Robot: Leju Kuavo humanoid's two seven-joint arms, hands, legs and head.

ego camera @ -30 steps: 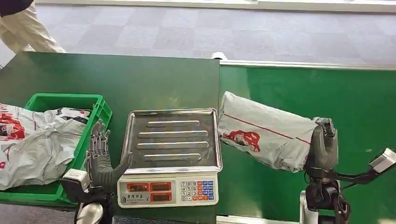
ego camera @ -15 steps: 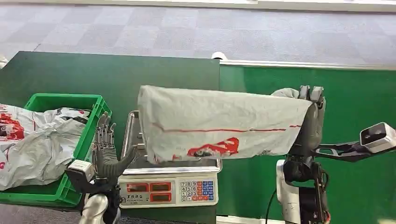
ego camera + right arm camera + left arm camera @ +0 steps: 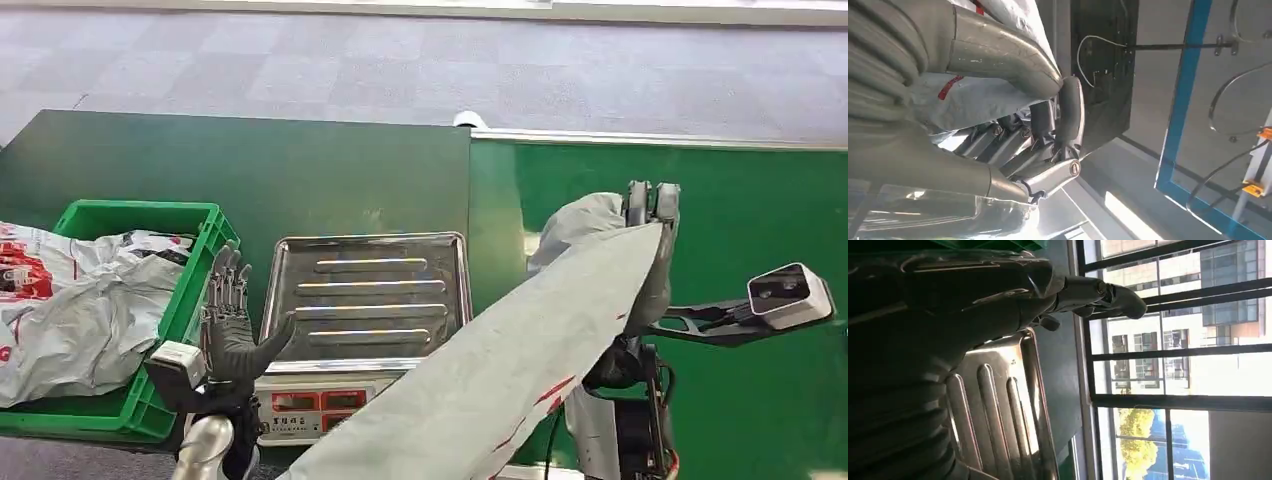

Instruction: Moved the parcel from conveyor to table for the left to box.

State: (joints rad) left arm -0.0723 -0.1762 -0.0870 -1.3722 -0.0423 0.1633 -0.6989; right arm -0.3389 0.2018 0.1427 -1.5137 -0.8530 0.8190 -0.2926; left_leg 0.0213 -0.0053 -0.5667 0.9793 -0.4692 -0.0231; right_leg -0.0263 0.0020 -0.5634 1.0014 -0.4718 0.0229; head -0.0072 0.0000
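Right hand grips a grey plastic parcel hanging toward seven o'clock; left hand waits spread wide. Best lowered flat onto the steel scale tray.

Grey carpet-tile floor, sunlit windows

- Our left hand has dark grey fingers on a grey palm, above a white block at the wrist.
- Our right hand shows grey metal fingers with small round screws at the knuckles and a grey ribbed cover.
- A white-and-black wrist camera sits on a dark bracket, with black cables below.
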